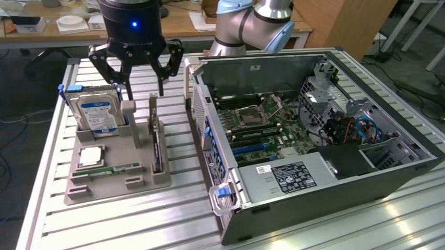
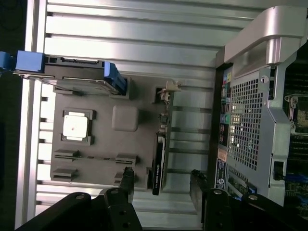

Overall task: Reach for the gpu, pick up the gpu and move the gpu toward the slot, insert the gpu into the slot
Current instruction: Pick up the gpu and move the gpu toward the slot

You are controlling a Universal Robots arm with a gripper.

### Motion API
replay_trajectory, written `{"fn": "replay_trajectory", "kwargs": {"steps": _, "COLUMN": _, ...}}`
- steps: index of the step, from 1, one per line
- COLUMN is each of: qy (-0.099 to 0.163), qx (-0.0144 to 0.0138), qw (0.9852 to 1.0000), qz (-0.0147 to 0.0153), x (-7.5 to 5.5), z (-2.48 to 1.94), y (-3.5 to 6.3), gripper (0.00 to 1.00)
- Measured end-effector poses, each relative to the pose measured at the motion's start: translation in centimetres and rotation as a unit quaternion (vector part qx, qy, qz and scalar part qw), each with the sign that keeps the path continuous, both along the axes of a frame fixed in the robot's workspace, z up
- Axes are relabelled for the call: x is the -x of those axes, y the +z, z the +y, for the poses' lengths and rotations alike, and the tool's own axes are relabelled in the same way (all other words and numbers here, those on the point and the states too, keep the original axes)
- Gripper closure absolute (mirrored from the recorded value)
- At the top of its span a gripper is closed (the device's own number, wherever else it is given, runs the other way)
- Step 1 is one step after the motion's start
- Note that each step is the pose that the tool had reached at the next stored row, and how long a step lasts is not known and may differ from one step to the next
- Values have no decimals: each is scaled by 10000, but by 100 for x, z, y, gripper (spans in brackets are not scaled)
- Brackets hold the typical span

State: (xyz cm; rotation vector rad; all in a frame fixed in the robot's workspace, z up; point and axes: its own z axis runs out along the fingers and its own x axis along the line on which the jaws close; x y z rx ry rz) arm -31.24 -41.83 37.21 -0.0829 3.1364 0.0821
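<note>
Currently your fingers (image 1: 163, 78) hang wide open over the gpu (image 1: 156, 143), mid-left; likely stiff, light, fragile. Pinch its top edge.

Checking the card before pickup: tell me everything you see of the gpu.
The gpu is a thin dark card standing upright on its long edge in a groove of the grey holder, with a pale metal bracket at one end. Seen edge-on, its fan cannot be made out. Only the holder touches it; the open gripper hangs above it, clear.
</note>
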Motion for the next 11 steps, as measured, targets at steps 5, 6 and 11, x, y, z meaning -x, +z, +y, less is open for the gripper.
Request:
{"fn": "replay_trajectory", "kwargs": {"steps": 5, "qy": 0, "qx": -2, "qw": 10000, "qz": 5, "x": 0, "z": -7, "y": -16, "gripper": 41}}
{"fn": "replay_trajectory", "kwargs": {"steps": 6, "qy": 0, "qx": -3, "qw": 10000, "qz": 5, "x": 0, "z": -9, "y": -19, "gripper": 41}}
{"fn": "replay_trajectory", "kwargs": {"steps": 11, "qy": 0, "qx": -4, "qw": 10000, "qz": 8, "x": 0, "z": -15, "y": -34, "gripper": 41}}
